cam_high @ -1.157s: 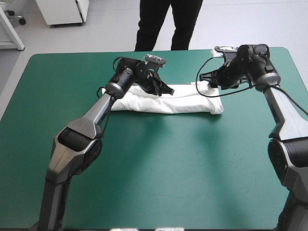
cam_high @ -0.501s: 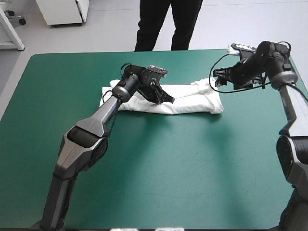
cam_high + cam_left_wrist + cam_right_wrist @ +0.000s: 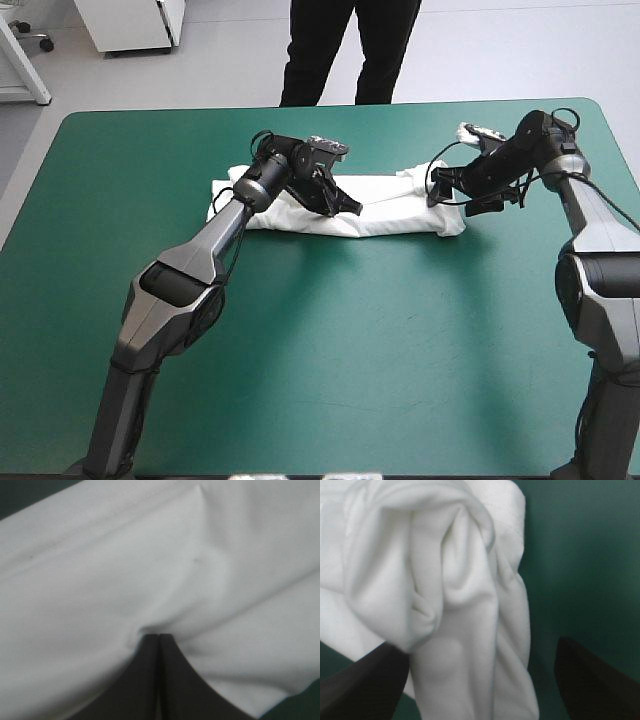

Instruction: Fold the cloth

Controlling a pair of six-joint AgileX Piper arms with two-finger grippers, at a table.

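One T-shirt (image 3: 395, 212), teal-green cover (image 3: 350, 350) all around

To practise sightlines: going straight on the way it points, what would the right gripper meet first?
The T-shirt: its bunched end lies ahead of the right gripper, between its open jaws; depth is unclear.

The T-shirt (image 3: 395, 210) is plain white, the cover (image 3: 350, 350) teal-green.

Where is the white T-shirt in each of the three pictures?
High view: the T-shirt lies as a long bundle across the far half of the teal-green cover.
Left wrist view: it fills nearly everything, pinched by the shut left gripper.
Right wrist view: its bunched end sits inside the open right gripper.
Shared landmark: the teal-green cover beside it.
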